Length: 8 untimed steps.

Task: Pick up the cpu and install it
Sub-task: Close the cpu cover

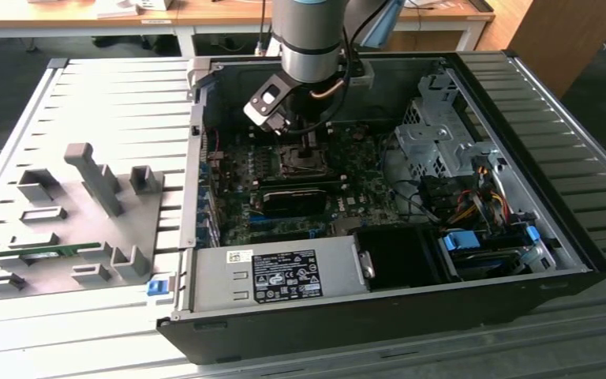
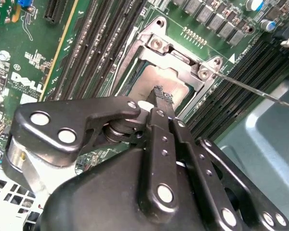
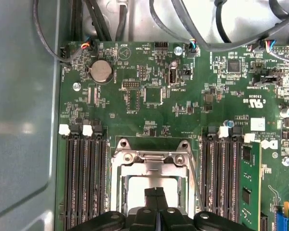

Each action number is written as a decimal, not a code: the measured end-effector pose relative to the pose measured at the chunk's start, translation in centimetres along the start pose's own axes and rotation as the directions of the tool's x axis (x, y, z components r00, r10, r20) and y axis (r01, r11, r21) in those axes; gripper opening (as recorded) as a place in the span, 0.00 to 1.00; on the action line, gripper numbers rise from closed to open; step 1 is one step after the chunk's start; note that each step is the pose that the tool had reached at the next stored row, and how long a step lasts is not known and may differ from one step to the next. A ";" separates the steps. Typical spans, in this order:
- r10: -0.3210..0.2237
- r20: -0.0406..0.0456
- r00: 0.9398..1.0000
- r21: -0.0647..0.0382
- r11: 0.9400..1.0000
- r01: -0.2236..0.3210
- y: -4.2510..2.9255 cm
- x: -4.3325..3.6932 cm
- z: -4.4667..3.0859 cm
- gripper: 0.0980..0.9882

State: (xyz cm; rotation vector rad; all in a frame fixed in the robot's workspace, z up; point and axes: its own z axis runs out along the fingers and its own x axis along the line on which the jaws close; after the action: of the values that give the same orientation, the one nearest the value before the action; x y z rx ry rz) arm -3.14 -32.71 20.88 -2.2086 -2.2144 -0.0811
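Observation:
The cpu lies flat inside the motherboard's socket, its silver-grey top showing within the hinged metal frame. My gripper hangs straight over it inside the open computer case. Its two black fingers are shut against each other with nothing between them. In the second wrist view the ribbed fingertips sit on or just above the chip's top; I cannot tell whether they touch. In the exterior view the gripper is low over the dark socket, and the arm hides part of it.
Black memory slots flank the socket, and a green memory stick stands in one. The socket's thin lever sticks out sideways. Case walls, a drive cage, cables and the power supply crowd the board. A grey fixture plate lies at the exterior view's left.

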 end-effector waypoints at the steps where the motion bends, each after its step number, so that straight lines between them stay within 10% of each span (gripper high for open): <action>1: 0.000 0.000 1.000 0.000 1.000 0.000 0.09 0.00 0.00 0.01; 8: 0.000 0.000 1.000 0.000 1.000 0.000 0.41 0.00 0.01 0.01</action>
State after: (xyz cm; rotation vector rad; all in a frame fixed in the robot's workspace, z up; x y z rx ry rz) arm -2.73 -32.71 20.87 -2.2087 -2.2143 -0.0809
